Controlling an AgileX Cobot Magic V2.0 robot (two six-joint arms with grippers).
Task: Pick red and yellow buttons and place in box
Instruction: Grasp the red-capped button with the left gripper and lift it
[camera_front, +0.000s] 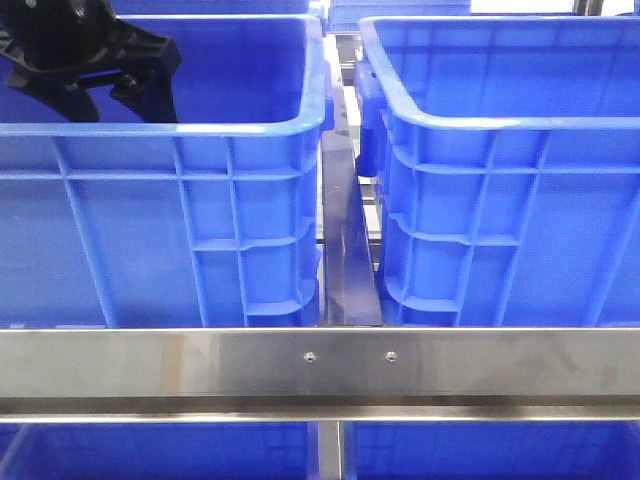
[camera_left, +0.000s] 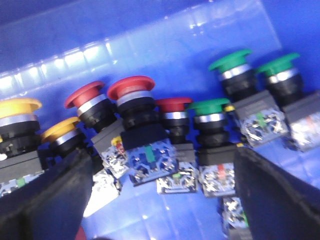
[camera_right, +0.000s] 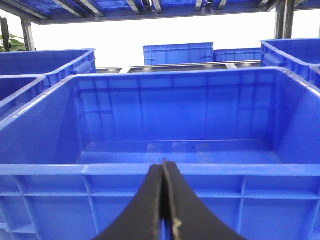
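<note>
A steel rail (camera_front: 320, 362) runs across the front of a metal rack, and two deep blue crates stand side by side just behind it, with a narrow gap between them. The left claw (camera_front: 135, 85) is lowered inside the left crate (camera_front: 170, 210), behind its front wall, near the far left corner. In the left wrist view its two dark fingers (camera_left: 45, 200) stand wide apart with nothing between them. On the crate floor just beyond the fingers lies a crowded group of push buttons with black bodies and clear contact blocks. A red button (camera_left: 131, 90) with a mushroom cap sits in the middle of this group, between the fingers; a second red one is touching it on one side, and a third one is partly hidden behind it. A yellow button (camera_left: 17, 111) is further out beyond these red ones, at the edge of the picture, and green buttons (camera_left: 230, 62) lie on the opposite side. The right claw (camera_right: 164, 200) is pressed together and holds nothing. It hangs just outside the front wall of the other crate, the box (camera_right: 170, 172), whose floor is bare.
</note>
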